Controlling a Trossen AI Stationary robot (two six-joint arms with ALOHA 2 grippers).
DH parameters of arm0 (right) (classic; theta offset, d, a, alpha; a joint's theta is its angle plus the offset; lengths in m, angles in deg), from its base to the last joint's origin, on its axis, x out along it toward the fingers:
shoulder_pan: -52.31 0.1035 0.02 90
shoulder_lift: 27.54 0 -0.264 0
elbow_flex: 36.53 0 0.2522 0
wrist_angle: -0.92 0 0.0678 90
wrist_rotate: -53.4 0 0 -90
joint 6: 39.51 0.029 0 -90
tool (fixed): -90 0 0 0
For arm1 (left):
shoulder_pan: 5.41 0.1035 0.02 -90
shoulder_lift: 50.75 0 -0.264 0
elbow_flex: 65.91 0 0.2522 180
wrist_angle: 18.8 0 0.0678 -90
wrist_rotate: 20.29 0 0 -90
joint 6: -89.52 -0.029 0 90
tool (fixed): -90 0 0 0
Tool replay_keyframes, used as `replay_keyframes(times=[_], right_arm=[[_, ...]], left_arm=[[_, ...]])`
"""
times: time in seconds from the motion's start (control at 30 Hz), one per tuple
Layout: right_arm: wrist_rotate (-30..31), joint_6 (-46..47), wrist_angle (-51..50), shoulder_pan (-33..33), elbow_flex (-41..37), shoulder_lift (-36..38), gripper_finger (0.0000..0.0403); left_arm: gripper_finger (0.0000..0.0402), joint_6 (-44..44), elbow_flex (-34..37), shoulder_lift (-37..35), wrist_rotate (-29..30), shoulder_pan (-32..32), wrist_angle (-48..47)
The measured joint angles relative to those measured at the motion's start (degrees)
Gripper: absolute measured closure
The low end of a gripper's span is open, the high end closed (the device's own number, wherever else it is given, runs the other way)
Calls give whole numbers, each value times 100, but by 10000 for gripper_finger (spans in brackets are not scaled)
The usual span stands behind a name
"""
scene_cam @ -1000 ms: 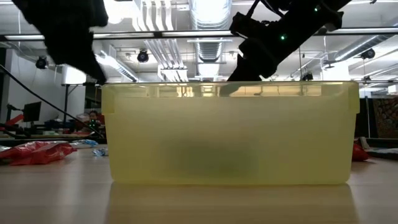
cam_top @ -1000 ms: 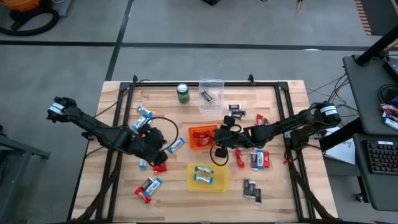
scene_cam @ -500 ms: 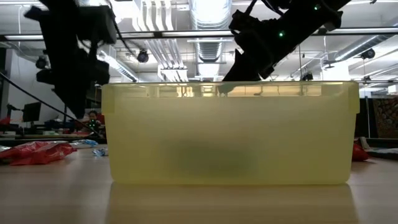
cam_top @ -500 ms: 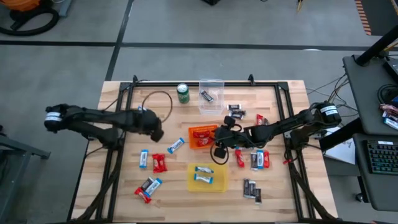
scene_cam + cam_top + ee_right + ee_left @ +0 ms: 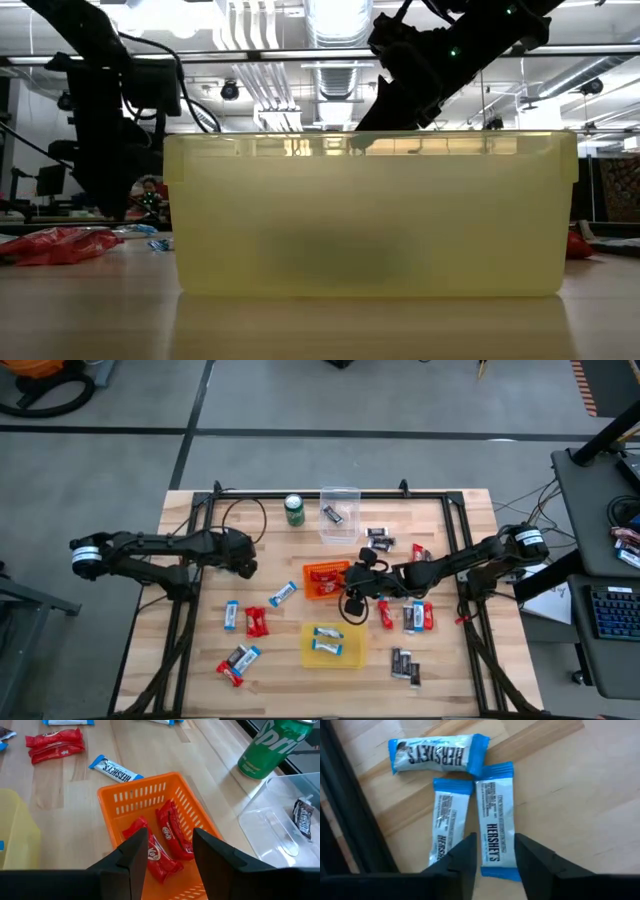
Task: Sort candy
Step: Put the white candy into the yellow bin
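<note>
The left hand point(image 5: 492, 857), fingers parted and empty, hangs over three blue-and-white candy bars point(image 5: 495, 820) lying touching on the worktop point(image 5: 560, 795) — two may be pinched together. The right hand point(image 5: 170, 851), likewise parted and empty, is held above the orange bin point(image 5: 137, 795).

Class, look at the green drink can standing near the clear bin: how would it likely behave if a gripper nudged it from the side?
The green can stands upright and looks taller than wide, so a high push would probably tip it. Being round, it would likely roll across the table once down. Its smooth printed wall may be slippery; whether it is full cannot be told.
</note>
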Motion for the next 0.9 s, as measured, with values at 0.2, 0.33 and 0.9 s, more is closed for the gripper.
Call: replay_keyframes(times=[0.2, 0.33, 0.9], right_arm=[[-1, 61, 0, 0, 0, 0, 256], [-17, 129, 2, 2, 0, -1, 255], [-172, 282, -2, 39, 0, -1, 261]], left_arm=[[250, -260, 178, 0, 13, 4, 605], [252, -237, 434, 0, 24, 32, 944], [357, 288, 950, -13, 522, 20, 1464]])
